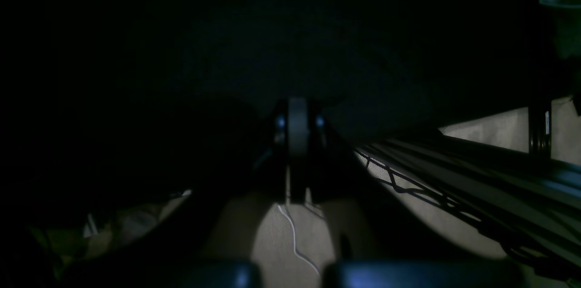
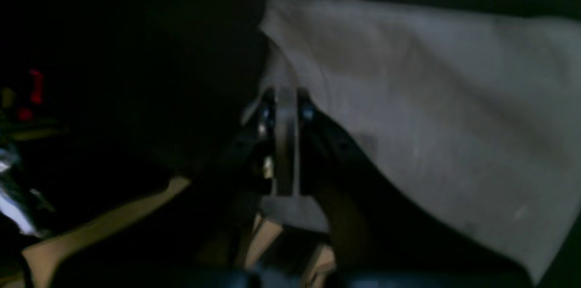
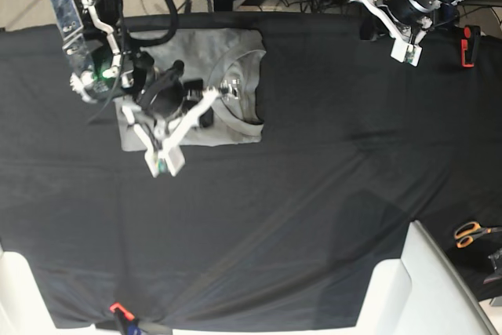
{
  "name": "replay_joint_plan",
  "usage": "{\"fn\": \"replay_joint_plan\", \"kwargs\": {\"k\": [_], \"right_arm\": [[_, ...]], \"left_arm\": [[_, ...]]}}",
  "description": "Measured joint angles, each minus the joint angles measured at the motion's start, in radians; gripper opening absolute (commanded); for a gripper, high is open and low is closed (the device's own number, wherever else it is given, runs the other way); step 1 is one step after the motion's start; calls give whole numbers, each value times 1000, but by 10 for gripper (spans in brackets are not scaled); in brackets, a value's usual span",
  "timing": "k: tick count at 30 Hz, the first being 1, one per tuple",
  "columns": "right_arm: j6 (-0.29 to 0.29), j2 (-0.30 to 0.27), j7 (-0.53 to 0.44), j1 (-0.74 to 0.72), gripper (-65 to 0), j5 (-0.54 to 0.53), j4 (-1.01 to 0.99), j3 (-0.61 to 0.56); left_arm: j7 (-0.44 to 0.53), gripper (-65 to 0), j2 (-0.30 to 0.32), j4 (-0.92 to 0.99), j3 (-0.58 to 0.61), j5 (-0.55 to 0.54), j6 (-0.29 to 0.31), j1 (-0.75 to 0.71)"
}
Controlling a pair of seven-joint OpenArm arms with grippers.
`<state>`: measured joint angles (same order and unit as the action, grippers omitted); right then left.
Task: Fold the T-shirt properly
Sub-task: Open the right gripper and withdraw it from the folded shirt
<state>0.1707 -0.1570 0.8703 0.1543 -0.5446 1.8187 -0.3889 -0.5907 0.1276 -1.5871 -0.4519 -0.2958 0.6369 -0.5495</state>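
Observation:
The grey T-shirt point(image 3: 196, 60) lies partly folded on the black cloth at the back left of the table, neck opening facing right. My right gripper point(image 3: 229, 86) is moving well above the shirt. In the blurred right wrist view its fingers point(image 2: 285, 111) are shut, and a ridge of the grey T-shirt point(image 2: 408, 97) runs up from between their tips. My left gripper point(image 3: 367, 30) hangs over the table's far right part, away from the shirt. Its fingers point(image 1: 297, 120) are pressed together with nothing in them, dark cloth ahead.
Orange-handled scissors point(image 3: 471, 233) lie at the right edge. A red clamp point(image 3: 468, 45) grips the cloth at the back right, and an orange one point(image 3: 118, 309) at the front. White bins point(image 3: 408, 288) stand at the front corners. Loose cables run beside the left gripper.

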Motion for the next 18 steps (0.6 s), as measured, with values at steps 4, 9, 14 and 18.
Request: {"fn": "replay_joint_plan", "kwargs": {"k": [4,9,14,18], "right_arm": [[4,3,-45,1,-644,2,-135,0],[1,-8,-172,1,-644,-1,-263,0],[11,-13,-168,13,-645,6,-274,0],[0,-45,-162,74,-645,-6,-61,-2]], "left_arm": [[0,-650,1,0,0,0,0,1],[0,-650,1,0,0,0,0,1],[0,-650,0,0,0,-1,0,0],[-1,-650,-3,0,0,-5,0,1]]}}
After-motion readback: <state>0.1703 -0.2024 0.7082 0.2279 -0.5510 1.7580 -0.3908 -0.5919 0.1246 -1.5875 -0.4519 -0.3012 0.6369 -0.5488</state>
